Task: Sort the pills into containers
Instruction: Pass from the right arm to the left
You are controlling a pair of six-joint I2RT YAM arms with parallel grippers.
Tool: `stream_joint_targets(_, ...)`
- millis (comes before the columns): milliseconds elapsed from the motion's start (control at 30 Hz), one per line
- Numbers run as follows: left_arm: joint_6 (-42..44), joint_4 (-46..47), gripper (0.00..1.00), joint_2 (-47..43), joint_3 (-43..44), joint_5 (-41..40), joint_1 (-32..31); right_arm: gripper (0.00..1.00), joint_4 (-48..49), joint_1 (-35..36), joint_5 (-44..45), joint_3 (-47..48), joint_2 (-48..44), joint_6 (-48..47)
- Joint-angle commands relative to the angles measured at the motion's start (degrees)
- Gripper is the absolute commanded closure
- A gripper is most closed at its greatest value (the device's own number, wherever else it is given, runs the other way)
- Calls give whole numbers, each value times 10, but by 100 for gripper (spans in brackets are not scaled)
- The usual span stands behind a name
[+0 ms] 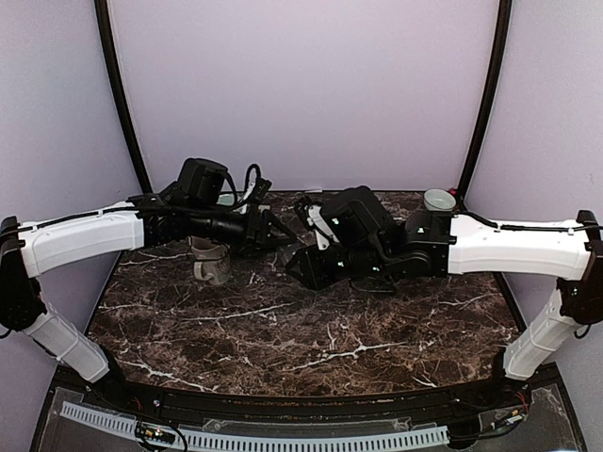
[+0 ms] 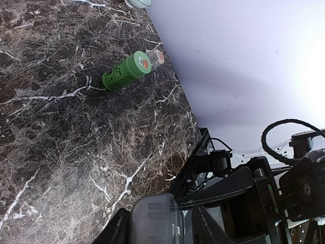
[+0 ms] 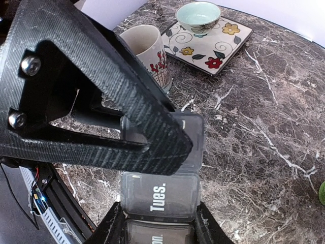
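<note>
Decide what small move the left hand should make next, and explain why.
Probably close the left hand on the far end of the dark grey translucent plastic pill strip, then ease that lid up. The right hand grips the strip by its "Mon." compartment, the left fingers flank the far end with a gap showing, and the visible lids look shut.

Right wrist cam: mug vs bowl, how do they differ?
The mug is taller and narrower; the bowl is low and wide. The mug stands on the bare table; the bowl sits on a floral square plate. The mug is cream with red flowers; the bowl is pale teal. Both stand upright.
</note>
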Motion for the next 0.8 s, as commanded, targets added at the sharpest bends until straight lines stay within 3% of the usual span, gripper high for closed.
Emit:
stream_joint_targets(0, -3, 14, 58, -24, -14, -1, -3, 81, 21, 6, 14, 23, 10, 13)
stream_joint_targets(267, -5, 19, 69, -27, -18, -6, -3, 81, 19, 5, 22, 29, 15, 18)
stream_joint_targets(400, 3, 20, 85, -28, -18, -14, -4, 78, 18, 6, 25, 33, 16, 20)
stream_joint_targets(467, 7, 23, 99, -28, -19, -17, -4, 74, 19, 5, 24, 32, 15, 22)
stream_joint_targets(767, 16, 40, 100, -28, -34, -26, -4, 50, 25, 0, 16, 31, 6, 29)
